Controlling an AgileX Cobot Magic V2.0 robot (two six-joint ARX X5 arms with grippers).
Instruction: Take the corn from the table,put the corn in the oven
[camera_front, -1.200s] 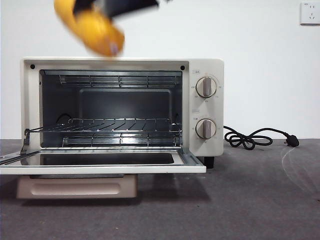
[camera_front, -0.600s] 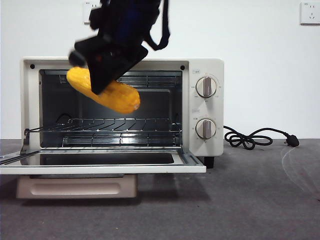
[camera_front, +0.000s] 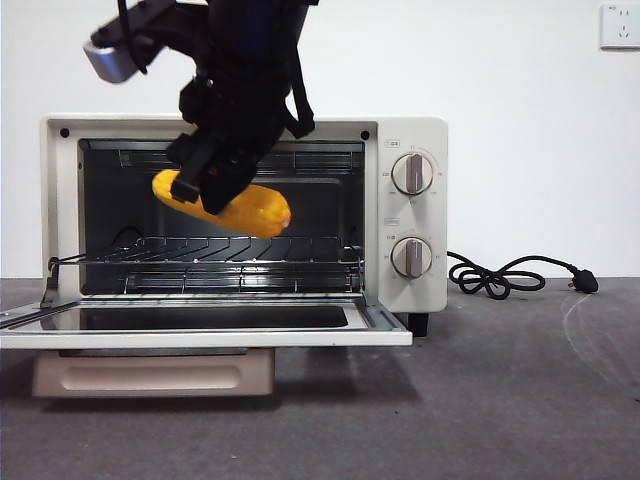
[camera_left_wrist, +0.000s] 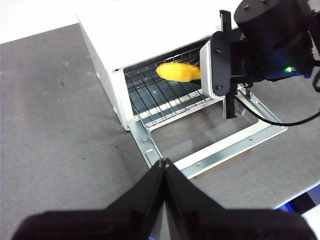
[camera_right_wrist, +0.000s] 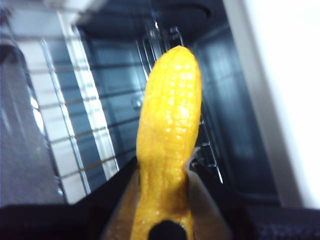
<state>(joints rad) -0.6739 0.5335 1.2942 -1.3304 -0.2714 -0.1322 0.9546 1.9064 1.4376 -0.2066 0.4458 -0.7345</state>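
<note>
The yellow-orange corn (camera_front: 245, 209) hangs inside the mouth of the cream-white oven (camera_front: 405, 215), just above its wire rack (camera_front: 230, 250). My right gripper (camera_front: 205, 180) is shut on the corn (camera_right_wrist: 167, 135), whose bumpy body points into the dark cavity. From the side, the corn (camera_left_wrist: 177, 72) shows above the rack (camera_left_wrist: 165, 95) with the right arm (camera_left_wrist: 260, 40) reaching over the lowered door (camera_left_wrist: 220, 135). My left gripper (camera_left_wrist: 163, 162) is shut and holds nothing, high above the table (camera_left_wrist: 55, 115) beside the oven.
The oven door (camera_front: 200, 325) lies open and flat toward the front, its beige handle (camera_front: 155, 372) below it. Two knobs (camera_front: 412, 174) sit on the oven's right panel. A black cord (camera_front: 510, 275) lies coiled on the table (camera_front: 500, 400) to the right.
The right arm has brought the corn down from above the oven's top and into the opening, where it now hangs just above the rack.
</note>
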